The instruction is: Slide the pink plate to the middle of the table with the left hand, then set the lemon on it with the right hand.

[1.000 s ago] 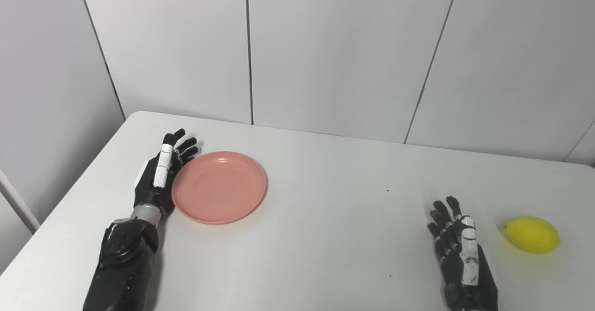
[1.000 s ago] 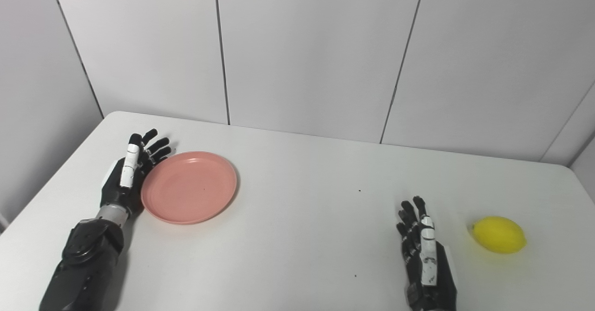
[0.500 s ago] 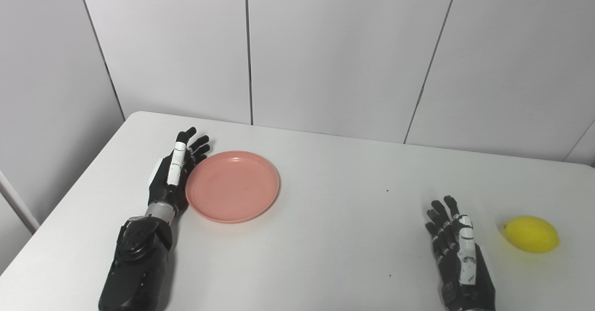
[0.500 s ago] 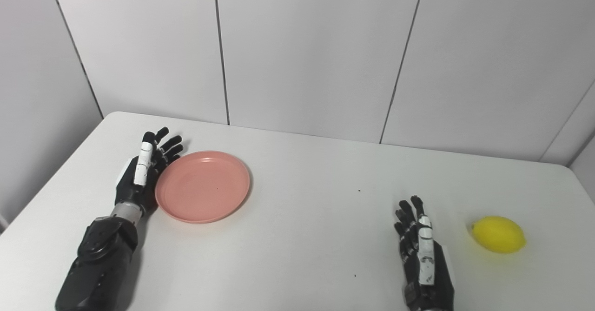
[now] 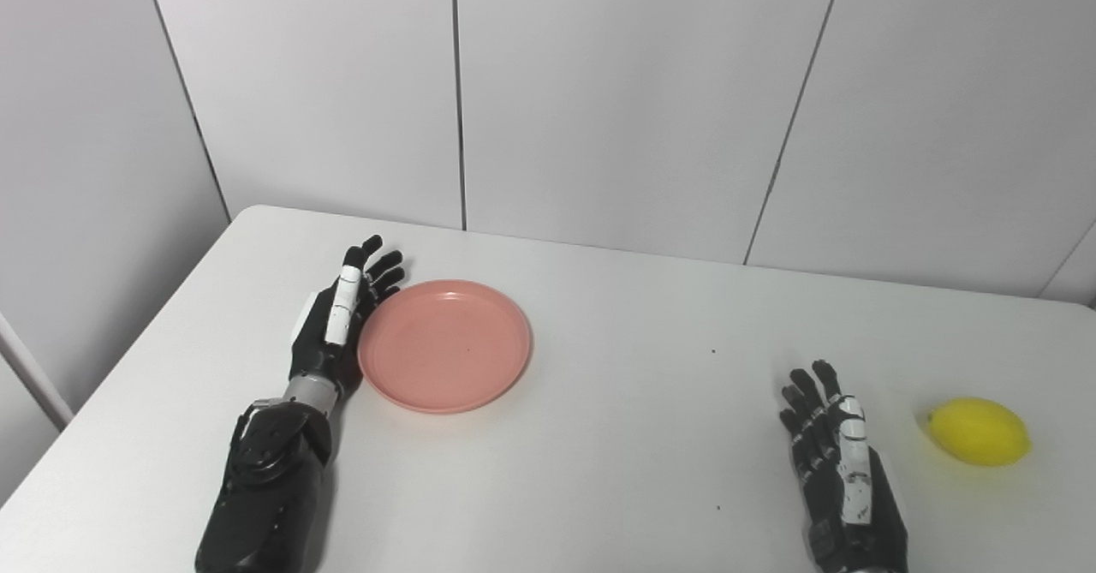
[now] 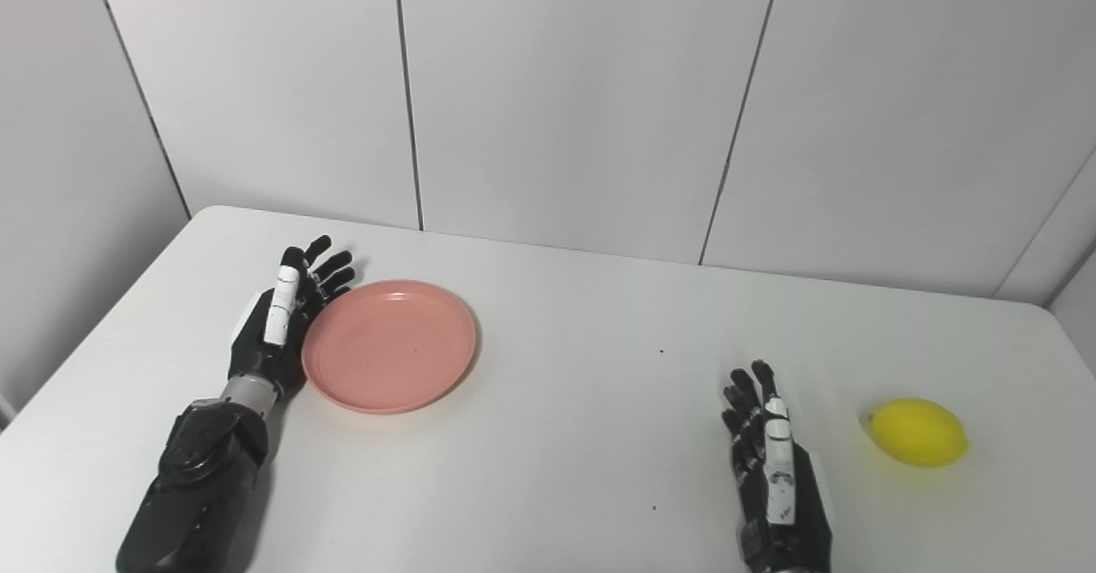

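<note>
Your left hand [image 5: 336,329] stands on its edge with the fingers straight and slightly fanned, holding nothing; its palm side presses against the left rim of the pink plate [image 5: 445,344]. The fingers reach away from you, toward the wall panels [image 5: 599,93]. Your right hand [image 5: 839,470] rests low near the front right of the table [image 5: 616,436], fingers spread and empty, also aimed away from you — well apart from the plate, with a clear gap to the lemon [image 5: 979,432] on its right.

The plate is round, shallow, smooth and matte, with a low raised rim; it lies flat on the left half of the table, left of centre. The lemon lies on its side near the right edge, its long axis running roughly left to right with the nearer tip tilted slightly up-left — a glossy, bright yellow oval with a small nub at its left end. The table is plain white with rounded corners and a few dark specks.
</note>
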You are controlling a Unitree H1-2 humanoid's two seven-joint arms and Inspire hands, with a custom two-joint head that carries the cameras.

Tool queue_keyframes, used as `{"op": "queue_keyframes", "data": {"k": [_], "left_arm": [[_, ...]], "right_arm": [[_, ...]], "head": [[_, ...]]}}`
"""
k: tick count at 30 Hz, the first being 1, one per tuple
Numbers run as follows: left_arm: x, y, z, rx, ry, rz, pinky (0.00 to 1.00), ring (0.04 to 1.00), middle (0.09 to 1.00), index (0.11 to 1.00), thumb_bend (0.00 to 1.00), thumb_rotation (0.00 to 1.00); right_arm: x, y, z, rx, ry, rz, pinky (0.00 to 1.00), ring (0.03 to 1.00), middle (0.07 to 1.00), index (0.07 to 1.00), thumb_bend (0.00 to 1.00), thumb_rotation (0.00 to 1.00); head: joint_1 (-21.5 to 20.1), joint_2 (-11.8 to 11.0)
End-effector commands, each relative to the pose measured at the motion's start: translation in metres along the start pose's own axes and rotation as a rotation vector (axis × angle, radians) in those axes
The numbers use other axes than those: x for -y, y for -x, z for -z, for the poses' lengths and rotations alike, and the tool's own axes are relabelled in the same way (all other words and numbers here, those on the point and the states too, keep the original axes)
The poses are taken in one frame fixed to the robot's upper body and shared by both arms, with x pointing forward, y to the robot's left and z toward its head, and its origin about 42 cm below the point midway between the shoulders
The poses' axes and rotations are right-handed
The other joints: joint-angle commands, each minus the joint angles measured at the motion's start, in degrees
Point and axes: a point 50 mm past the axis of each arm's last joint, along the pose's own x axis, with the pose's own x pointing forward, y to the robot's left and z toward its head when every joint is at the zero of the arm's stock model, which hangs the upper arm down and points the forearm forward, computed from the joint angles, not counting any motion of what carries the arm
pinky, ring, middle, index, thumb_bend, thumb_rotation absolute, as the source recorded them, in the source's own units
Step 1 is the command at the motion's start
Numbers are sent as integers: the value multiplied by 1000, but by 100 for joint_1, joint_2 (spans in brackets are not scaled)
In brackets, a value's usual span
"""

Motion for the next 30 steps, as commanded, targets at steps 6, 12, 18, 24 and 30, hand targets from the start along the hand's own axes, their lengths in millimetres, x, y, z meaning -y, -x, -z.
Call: {"op": "queue_keyframes", "data": {"k": [6,12,18,24,30], "left_arm": [[9,8,28,-96,6,-1,891,862,854,906,787,896],[21,5,28,-90,0,10,861,850,831,887,812,889],[34,5,30,-90,-10,37,855,847,822,875,807,883],[44,7,34,-102,-23,44,854,839,822,877,805,889],[54,12,37,-118,-22,53,865,839,821,878,793,904]], "right_arm": [[-4,16,27,-103,-44,18,1000,966,952,983,697,949],[-4,16,27,-100,-41,14,1000,968,952,981,685,961],[-6,16,28,-100,-45,20,995,966,947,976,680,955],[-6,16,27,-100,-48,20,993,962,945,973,680,952],[-7,16,26,-99,-45,20,993,960,947,974,688,950]], "head": [[-12,19],[-29,22],[-42,22],[-38,29],[-47,45]]}}
